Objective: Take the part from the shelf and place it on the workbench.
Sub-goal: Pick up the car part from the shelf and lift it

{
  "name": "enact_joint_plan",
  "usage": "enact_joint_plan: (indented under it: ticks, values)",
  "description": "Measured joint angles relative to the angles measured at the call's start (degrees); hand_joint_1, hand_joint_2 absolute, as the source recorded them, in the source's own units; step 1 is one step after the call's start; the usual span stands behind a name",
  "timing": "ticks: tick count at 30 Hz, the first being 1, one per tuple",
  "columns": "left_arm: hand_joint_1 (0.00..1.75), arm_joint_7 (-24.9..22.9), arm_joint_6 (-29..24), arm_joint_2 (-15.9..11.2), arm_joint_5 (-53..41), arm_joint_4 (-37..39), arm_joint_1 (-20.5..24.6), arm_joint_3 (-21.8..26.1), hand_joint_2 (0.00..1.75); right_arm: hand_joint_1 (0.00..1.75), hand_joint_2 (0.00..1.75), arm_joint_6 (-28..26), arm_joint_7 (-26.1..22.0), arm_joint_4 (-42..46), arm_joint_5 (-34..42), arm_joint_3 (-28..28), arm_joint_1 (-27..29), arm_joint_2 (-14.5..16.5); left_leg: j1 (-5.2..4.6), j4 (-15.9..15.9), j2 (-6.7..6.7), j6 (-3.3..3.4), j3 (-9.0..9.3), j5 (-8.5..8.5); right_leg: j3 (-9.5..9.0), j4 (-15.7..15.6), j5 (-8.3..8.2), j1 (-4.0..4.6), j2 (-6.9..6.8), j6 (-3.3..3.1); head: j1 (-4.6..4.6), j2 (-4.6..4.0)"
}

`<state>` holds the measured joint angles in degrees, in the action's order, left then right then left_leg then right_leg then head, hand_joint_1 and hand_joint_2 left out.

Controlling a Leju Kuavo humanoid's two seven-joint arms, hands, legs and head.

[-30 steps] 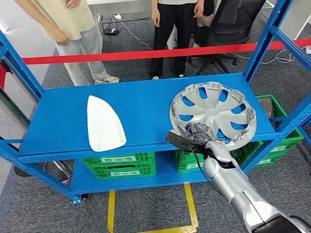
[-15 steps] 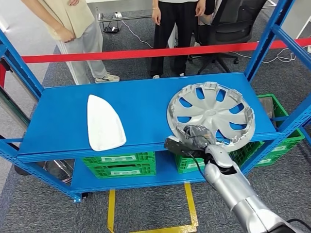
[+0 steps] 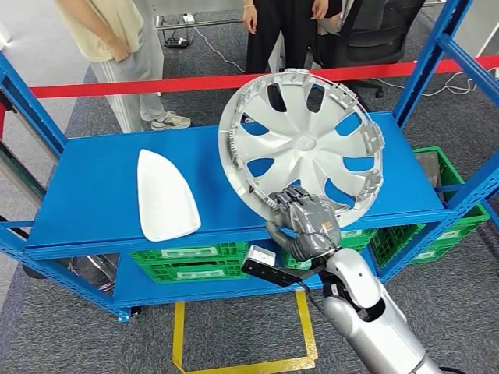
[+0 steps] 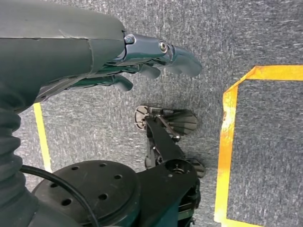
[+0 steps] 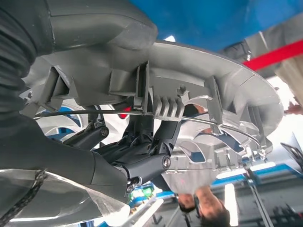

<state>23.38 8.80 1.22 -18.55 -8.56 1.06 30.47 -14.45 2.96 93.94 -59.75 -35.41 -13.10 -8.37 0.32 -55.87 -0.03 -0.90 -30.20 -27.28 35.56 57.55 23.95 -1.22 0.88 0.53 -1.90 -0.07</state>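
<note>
My right hand (image 3: pixel 306 222) grips the near rim of a silver hubcap (image 3: pixel 300 144), which stands tilted up above the blue shelf (image 3: pixel 94 195) with its inner face toward me. In the right wrist view the hubcap's ribbed rim (image 5: pixel 200 94) runs across my dark fingers (image 5: pixel 143 156), which curl around its edge. A white teardrop-shaped part (image 3: pixel 164 196) lies flat on the shelf to the left. My left hand (image 4: pixel 143 61) hangs over grey carpet, fingers slightly curled and close together, holding nothing.
Blue shelf uprights (image 3: pixel 433 54) stand at both sides, and a red tape (image 3: pixel 135 87) runs behind the shelf. Green crates (image 3: pixel 188 263) sit on the lower level. People stand beyond the tape beside an office chair (image 3: pixel 376 31). Yellow floor tape (image 3: pixel 303 312) marks the carpet below.
The hubcap has been lifted off the shelf and tipped upright, moving left and up with my right hand. The white part has stayed put.
</note>
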Motion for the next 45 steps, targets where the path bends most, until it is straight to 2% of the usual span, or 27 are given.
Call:
enact_joint_plan:
  ticks: [13,23,40,42,45]
  values:
    - [0.0,-1.64,1.1,-0.63,-2.64,-0.46,0.28,-0.05,1.75,1.75,1.75,-6.61,-3.19,6.69,-0.48,-0.31,2.38,-1.78,0.02,0.0,0.0,-0.03,-0.11,0.06,0.14,0.01,-0.05,0.01,0.01,0.0,0.01,0.0]
    - [0.0,-1.77,1.34,-1.31,-6.74,-0.46,0.31,-1.38,1.75,1.75,1.75,-7.29,-5.23,7.98,-0.11,-1.05,3.05,-2.36,0.02,0.0,0.0,-0.03,-0.14,0.06,0.15,0.01,-0.05,0.0,0.0,0.0,0.0,0.0]
    - [0.0,-0.49,1.97,-1.32,-6.67,-0.49,0.3,-1.84,1.75,1.75,1.75,-7.22,-5.61,7.98,0.7,-2.63,3.28,-2.38,0.02,0.0,0.0,-0.03,-0.17,0.06,0.18,0.01,-0.05,0.0,0.0,0.0,0.0,0.0]
    - [0.0,0.33,-0.14,-0.81,-5.46,-0.49,0.31,-1.61,1.75,1.75,1.75,-7.2,-6.14,7.98,1.55,-2.72,3.25,-2.38,-0.04,-0.23,-0.01,0.18,-0.25,-0.03,0.17,-0.06,-0.13,-0.15,-0.01,0.11,0.02,0.0]
    - [0.0,1.88,-9.07,1.38,-2.08,-0.52,0.42,-0.01,1.75,1.75,1.75,-6.34,-8.24,7.96,6.52,-2.96,2.99,-2.24,-0.24,-0.68,0.0,0.87,-0.43,-0.2,0.2,-0.1,-0.34,-0.43,-0.04,0.51,0.05,0.0]
